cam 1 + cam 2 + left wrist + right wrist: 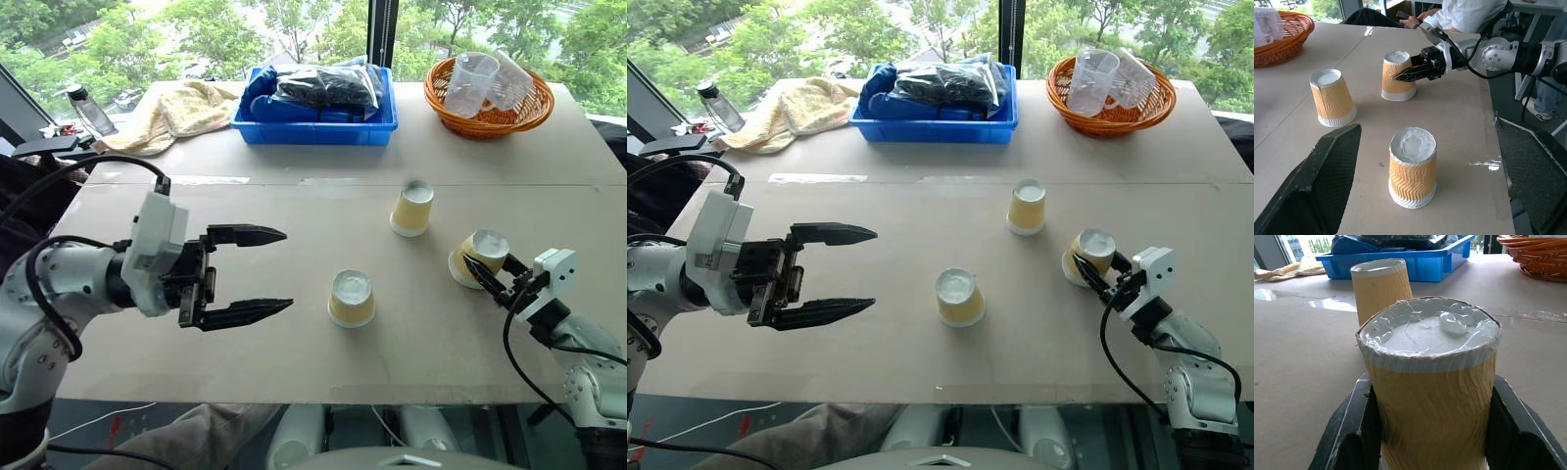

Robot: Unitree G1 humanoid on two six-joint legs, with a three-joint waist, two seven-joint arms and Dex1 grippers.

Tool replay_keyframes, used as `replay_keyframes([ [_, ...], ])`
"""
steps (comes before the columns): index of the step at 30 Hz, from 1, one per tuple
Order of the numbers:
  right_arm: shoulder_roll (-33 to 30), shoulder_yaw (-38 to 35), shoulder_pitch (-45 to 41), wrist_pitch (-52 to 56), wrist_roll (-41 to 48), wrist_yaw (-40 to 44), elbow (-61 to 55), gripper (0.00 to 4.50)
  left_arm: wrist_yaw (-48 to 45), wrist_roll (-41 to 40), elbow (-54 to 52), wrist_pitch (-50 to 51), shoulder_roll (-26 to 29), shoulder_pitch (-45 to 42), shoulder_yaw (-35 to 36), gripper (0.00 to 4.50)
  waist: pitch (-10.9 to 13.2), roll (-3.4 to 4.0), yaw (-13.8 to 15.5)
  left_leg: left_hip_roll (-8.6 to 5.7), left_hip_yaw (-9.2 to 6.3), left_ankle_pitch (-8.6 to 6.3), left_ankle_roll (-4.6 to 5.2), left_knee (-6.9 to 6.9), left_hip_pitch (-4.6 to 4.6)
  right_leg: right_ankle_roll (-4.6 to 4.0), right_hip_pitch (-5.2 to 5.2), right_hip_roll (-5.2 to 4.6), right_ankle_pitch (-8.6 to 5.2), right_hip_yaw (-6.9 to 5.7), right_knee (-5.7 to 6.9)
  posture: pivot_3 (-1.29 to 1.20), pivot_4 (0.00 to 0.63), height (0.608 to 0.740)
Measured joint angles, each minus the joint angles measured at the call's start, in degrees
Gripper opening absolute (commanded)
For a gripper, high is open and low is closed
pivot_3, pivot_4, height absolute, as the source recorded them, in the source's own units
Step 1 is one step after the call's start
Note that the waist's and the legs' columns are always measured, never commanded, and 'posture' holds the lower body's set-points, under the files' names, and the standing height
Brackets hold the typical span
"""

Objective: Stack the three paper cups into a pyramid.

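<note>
Left eye view: cups (pixel 352 299) well inside table (pixel 245 362) edges.

Pale tabletop (pixel 294 343), bearing three upturned paper cups (pixel 351 298) up front; blue bin (pixel 315 128), orange basket (pixel 487 116), yellow towel (pixel 176 108), bottle (pixel 88 110) along the back.

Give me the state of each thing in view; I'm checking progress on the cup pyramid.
Left gripper: open, holding nothing.
Right gripper: shut on right cup.
Right cup: upside down on table, gripped.
Middle cup: upside down, free.
Near cup: upside down, free.
Blue bin: filled with bags.
Basket: holds clear plastic cups.
</note>
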Motion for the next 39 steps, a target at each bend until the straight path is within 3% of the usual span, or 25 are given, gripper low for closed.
replay_keyframes([
  [6,-5.42,8.61,7.56,-0.23,1.27,11.52,-10.09,1.83,-2.68,1.1,0.05,-0.67,0.9,4.6,3.03,4.5,0.01,-0.05,-0.35,0.04,0.02,-0.02,0.04,-0.11,0.03,-0.01,-0.01,0.01,-0.01,0.04,-0.04,0.0,0.15,0.74],
  [17,-3.91,14.95,-0.14,-1.41,-1.35,12.86,-8.18,1.83,-7.65,2.41,0.08,-1.44,1.4,12.88,6.5,4.5,0.05,-0.07,-0.09,0.03,0.01,0.08,-0.15,-0.09,0.0,-0.02,-0.03,-0.01,-0.01,0.02,-0.08,0.0,0.15,0.74],
  [32,-5.1,18.34,-2.22,1.4,-1.61,14.17,-7.56,1.83,-9.01,2.9,0.07,-3.08,1.39,12.43,6.43,4.5,0.08,-0.11,-0.01,0.03,-0.02,-0.02,0.02,-0.09,0.0,-0.02,-0.03,-0.02,-0.01,-0.01,-0.08,0.0,0.15,0.74],
  [33,-5.09,18.34,-2.22,1.42,-1.59,14.14,-7.56,2.82,-9.0,2.95,0.07,-3.2,1.39,12.39,6.41,4.5,0.08,-0.11,-0.01,0.03,-0.02,-0.02,0.02,-0.09,0.0,-0.02,-0.03,-0.02,-0.01,-0.01,-0.08,0.0,0.15,0.74],
  [36,-5.13,18.32,-2.02,2.26,-1.42,14.04,-7.46,4.09,-8.98,3.21,0.07,-3.26,1.39,12.37,6.19,4.5,0.08,-0.11,-0.02,0.03,-0.02,-0.02,0.02,-0.09,-0.01,-0.02,-0.03,-0.02,-0.01,-0.01,-0.08,0.0,0.15,0.74],
  [37,-5.13,18.32,-1.86,2.46,-1.34,14.04,-7.42,4.45,-8.98,3.28,0.07,-3.27,1.39,12.37,6.2,4.5,0.09,-0.12,-0.01,0.03,-0.02,-0.02,0.02,-0.09,-0.01,-0.02,-0.03,-0.02,-0.01,-0.01,-0.08,0.0,0.15,0.74],
  [39,-5.13,17.91,-1.61,2.79,-0.72,13.97,-7.44,4.45,-8.97,3.31,0.07,-3.29,1.38,12.37,6.19,4.5,0.09,-0.12,-0.01,0.03,-0.02,-0.02,0.02,-0.09,-0.01,-0.02,-0.03,-0.02,-0.01,-0.01,-0.08,0.0,0.15,0.74],
])
